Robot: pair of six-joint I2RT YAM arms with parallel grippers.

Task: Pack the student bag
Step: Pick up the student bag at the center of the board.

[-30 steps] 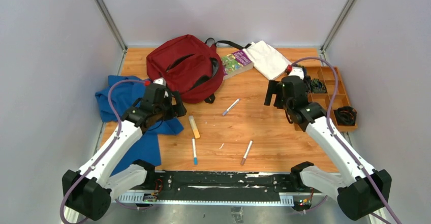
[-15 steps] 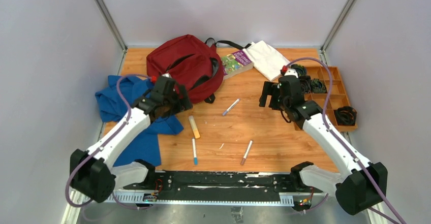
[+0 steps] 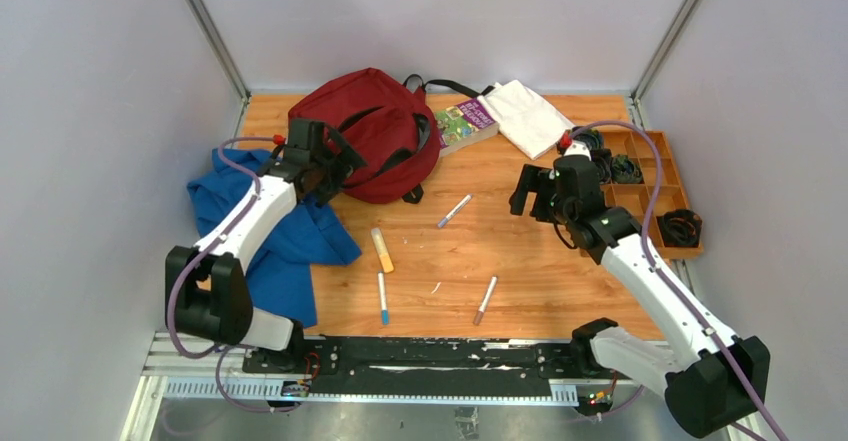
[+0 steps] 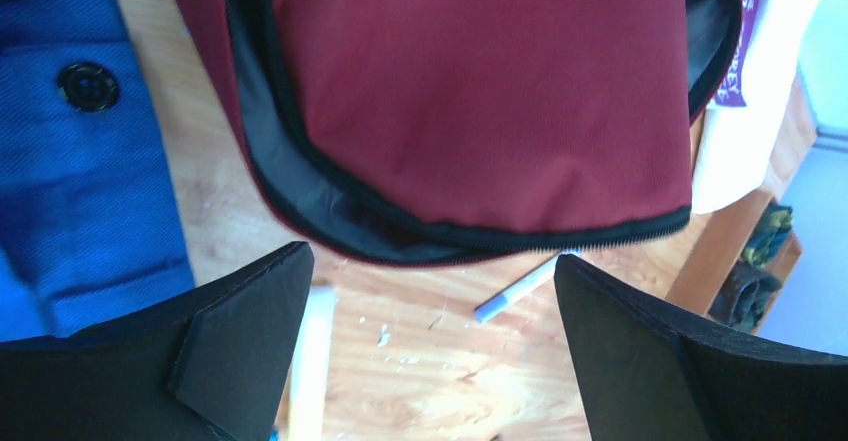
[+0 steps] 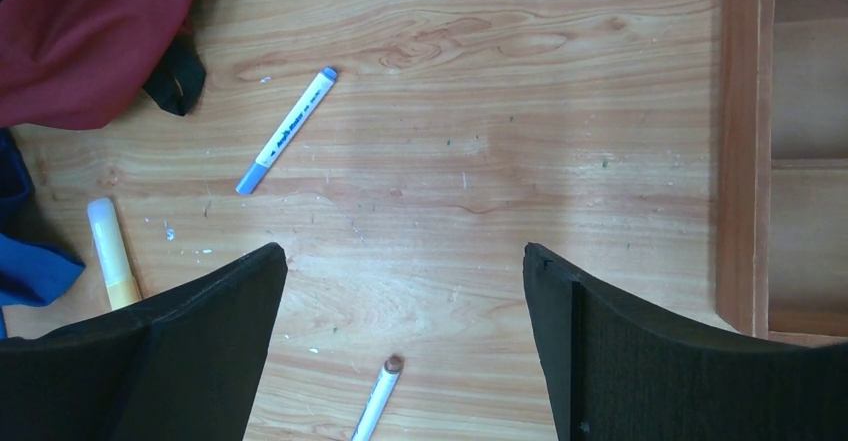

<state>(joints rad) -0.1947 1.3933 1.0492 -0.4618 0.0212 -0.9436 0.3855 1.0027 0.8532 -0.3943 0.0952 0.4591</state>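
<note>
The dark red backpack [image 3: 365,131] lies at the back left of the table, its zippered mouth open and showing dark lining; it fills the top of the left wrist view [image 4: 480,91]. My left gripper [image 3: 335,161] is open and empty, hovering at the bag's near-left edge, its jaws wide apart over the opening's rim [image 4: 430,257]. My right gripper [image 3: 530,191] is open and empty above bare table right of centre [image 5: 402,251]. A corner of the bag shows in the right wrist view [image 5: 90,31].
A blue garment [image 3: 250,221] lies left of the bag. A purple book [image 3: 465,124] and a white folded cloth [image 3: 527,116] lie behind. Loose on the table are a blue marker [image 5: 286,131], a yellow stick [image 5: 112,251], a brown-tipped pen [image 5: 375,396] and a blue-tipped pen [image 3: 383,298]. A wooden organiser tray [image 3: 650,183] stands at the right.
My left arm has swung back, carrying the gripper from over the blue garment to the bag's near edge. My right gripper has shifted slightly left.
</note>
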